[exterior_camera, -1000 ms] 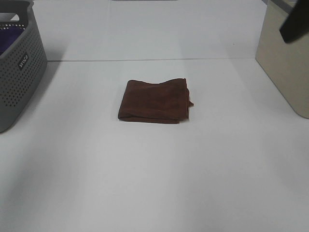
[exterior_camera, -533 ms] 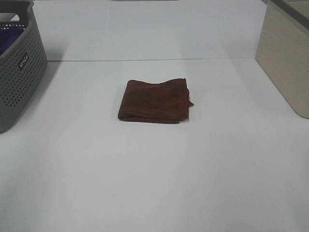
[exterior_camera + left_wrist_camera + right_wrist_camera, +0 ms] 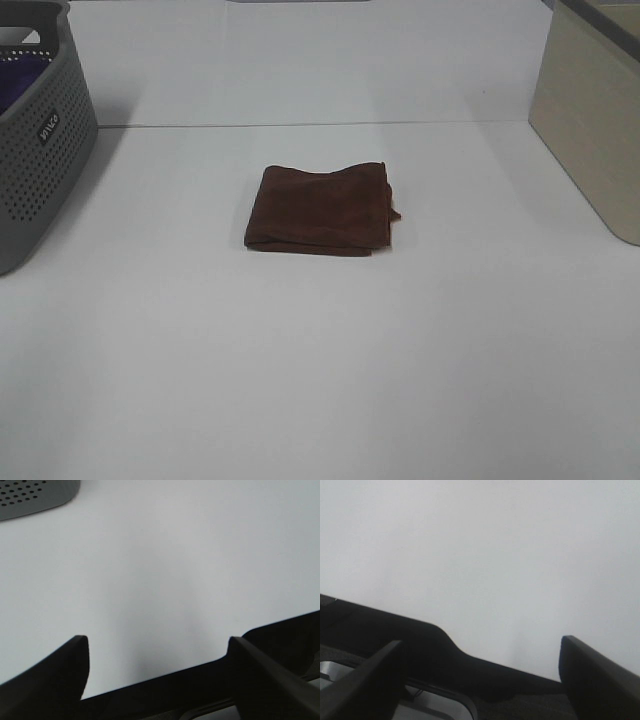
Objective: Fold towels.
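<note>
**Folded Towel Left at Centre of Worktop as Both Arms Sit Clear**

From the high camera, the reddish-brown towel [image 3: 320, 210] is seen lying near the middle of the white worktop [image 3: 320, 380], already doubled into a compact, roughly square stack; one corner is poked out at its right edge and the far edge is slightly rippled; a grey perforated basket [image 3: 40, 140] with a purple cloth [image 3: 18, 75] inside is placed at the far left, a beige bin [image 3: 590, 120] at the far right, both well apart from the towel; no arm is shown in this view.

In the left wrist view, the left gripper [image 3: 157, 647] is seen with its dark fingers [image 3: 55, 672] spread wide and nothing held between them; only bare worktop and a corner of the basket are framed.

In the right wrist view, the right gripper [image 3: 480, 652] is likewise shown with fingers [image 3: 592, 680] parted wide and empty over plain worktop; the towel is not framed.

The folding is judged to be essentially done; if a tidier result is wanted, the protruding corner would best be tucked in and the rippled edge smoothed with a light press from above, the stack being steadied on the opposite side so that the layers are not dragged out of line.
</note>
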